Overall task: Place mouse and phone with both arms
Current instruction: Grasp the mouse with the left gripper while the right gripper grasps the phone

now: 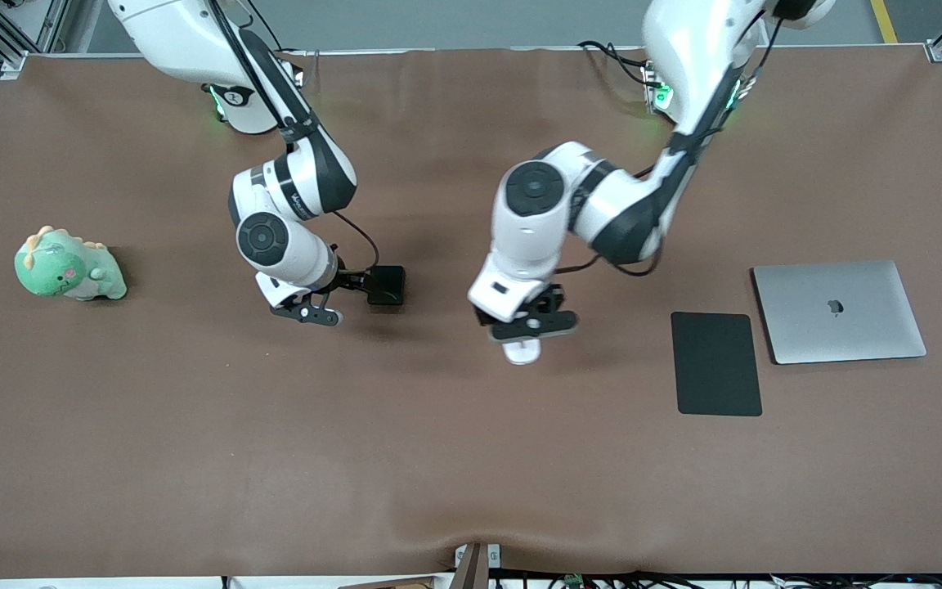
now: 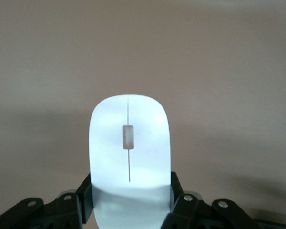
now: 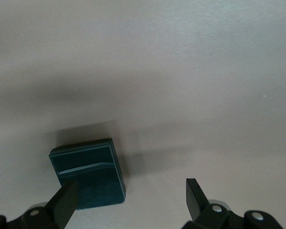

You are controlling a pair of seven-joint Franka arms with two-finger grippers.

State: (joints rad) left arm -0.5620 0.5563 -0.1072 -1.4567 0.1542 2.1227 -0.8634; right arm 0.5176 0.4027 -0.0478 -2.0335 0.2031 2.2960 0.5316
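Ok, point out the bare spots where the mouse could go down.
The black pad beside the laptop is bare. The brown table nearer the front camera is open, and so is the stretch between the plush dinosaur and the right hand. It is crowded mid-table: the left hand grips the mouse, and the phone lies there.

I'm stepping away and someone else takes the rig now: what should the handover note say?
Left gripper: shut on the mouse, over the table near its middle.
Right gripper: open, low over the table, one finger in front of the phone's edge, not gripping it.
Mouse pad lies bare beside the laptop, toward the left arm's end.
Done: mouse grasped.
Left: grasp the phone, place both; the mouse probably goes on the pad.
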